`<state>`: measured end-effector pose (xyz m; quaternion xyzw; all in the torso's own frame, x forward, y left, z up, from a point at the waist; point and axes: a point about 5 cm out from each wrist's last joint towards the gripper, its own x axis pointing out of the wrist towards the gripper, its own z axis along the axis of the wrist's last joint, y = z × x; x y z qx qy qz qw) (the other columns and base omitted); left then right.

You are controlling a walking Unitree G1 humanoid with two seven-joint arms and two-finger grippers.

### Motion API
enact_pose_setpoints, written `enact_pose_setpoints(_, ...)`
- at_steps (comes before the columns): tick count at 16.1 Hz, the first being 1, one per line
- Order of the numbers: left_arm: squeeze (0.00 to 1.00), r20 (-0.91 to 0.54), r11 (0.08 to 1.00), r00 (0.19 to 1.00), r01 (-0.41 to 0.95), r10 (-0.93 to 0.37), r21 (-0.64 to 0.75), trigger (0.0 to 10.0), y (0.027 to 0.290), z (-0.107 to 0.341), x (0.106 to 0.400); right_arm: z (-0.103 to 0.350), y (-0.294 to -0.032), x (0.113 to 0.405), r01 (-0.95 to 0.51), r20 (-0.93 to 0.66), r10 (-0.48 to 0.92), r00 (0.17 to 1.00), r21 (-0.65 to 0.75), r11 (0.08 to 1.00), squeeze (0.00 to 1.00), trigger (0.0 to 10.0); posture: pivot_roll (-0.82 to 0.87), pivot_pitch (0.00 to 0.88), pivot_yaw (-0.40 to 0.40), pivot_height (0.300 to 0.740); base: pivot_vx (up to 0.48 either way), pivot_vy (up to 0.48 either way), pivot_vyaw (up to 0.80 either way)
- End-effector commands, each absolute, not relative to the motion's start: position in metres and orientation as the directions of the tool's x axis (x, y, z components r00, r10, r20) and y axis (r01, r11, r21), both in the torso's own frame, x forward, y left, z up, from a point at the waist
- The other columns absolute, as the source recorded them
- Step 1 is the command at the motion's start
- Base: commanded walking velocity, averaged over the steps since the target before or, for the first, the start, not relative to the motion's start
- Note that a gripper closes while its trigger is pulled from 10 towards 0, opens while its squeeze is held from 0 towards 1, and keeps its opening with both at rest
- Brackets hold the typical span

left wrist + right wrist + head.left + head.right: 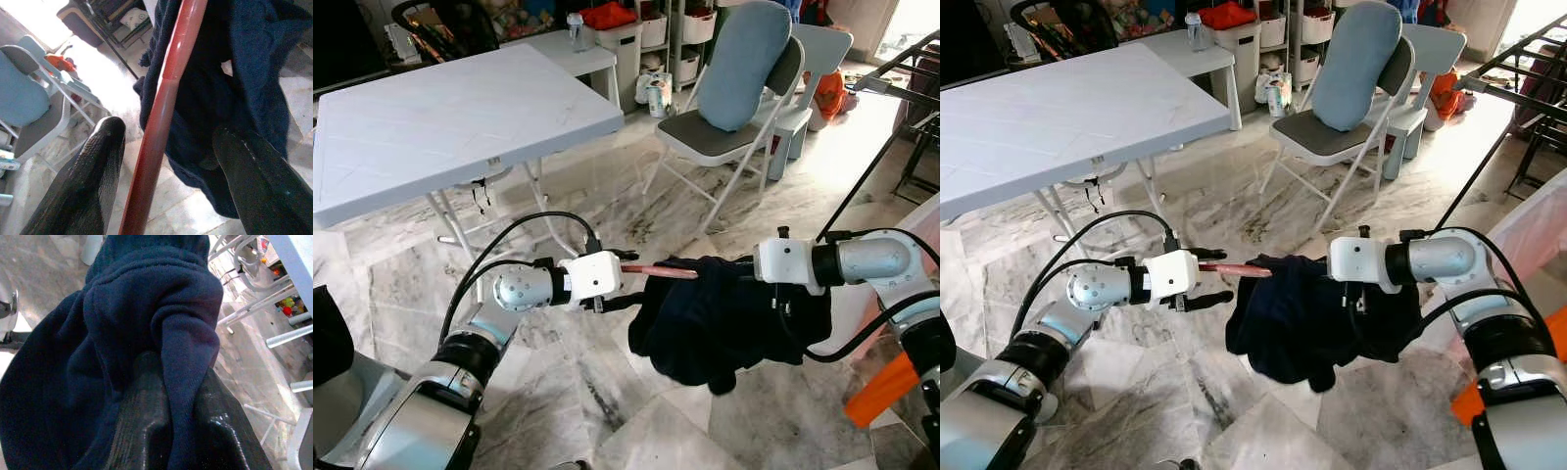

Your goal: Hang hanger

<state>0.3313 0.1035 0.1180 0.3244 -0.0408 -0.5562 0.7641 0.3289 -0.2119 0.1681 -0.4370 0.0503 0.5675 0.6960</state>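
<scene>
1. The left gripper [164, 161] has its fingers spread either side of the red hanger [161, 122], not pressing it; seemingly placed to catch the bar.
2. The right gripper [171, 426] pinches a fold of the dark blue garment [724, 318], holding it mid-air between the arms above the marble floor [607, 411].
3. The hanger's far end shows in front of the cloth; its hook is hidden; the drying rack [901, 88] is cut off.
</scene>
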Motion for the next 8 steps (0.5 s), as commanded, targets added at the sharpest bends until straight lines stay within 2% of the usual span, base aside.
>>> enact_pose_setpoints(1, 0.00, -0.312, 0.150, 0.359, 0.832, -0.880, 0.534, 0.8, 0.1052, 0.1219, 0.3340, 0.1804, -0.2123, 0.3320, -0.803, -0.547, 0.750, 0.372, -0.595, -0.037, 0.00, 10.0, -0.17, 0.000, 0.065, 0.740, 0.000, 0.000, 0.00)
enact_pose_setpoints(2, 0.00, -0.311, 0.151, 0.356, 0.836, -0.882, 0.527, 0.8, 0.1057, 0.1223, 0.3344, 0.1804, -0.2123, 0.3321, -0.802, -0.546, 0.751, 0.372, -0.596, -0.036, 0.00, 10.0, -0.17, 0.000, 0.065, 0.740, 0.000, 0.000, 0.00)
enact_pose_setpoints(3, 0.00, -0.313, 0.144, 0.346, 0.840, -0.884, 0.522, 0.0, 0.1065, 0.1220, 0.3345, 0.1806, -0.2129, 0.3321, -0.797, -0.552, 0.745, 0.373, -0.602, -0.047, 0.00, 10.0, -0.17, 0.000, 0.065, 0.740, 0.000, 0.000, 0.00)
enact_pose_setpoints(8, 0.00, -0.359, 0.086, 0.307, 0.851, -0.881, 0.518, 0.0, 0.1120, 0.1217, 0.3341, 0.1803, -0.2171, 0.3328, -0.789, -0.574, 0.724, 0.381, -0.610, -0.069, 0.00, 10.0, -0.17, 0.000, 0.060, 0.740, 0.000, 0.000, 0.00)
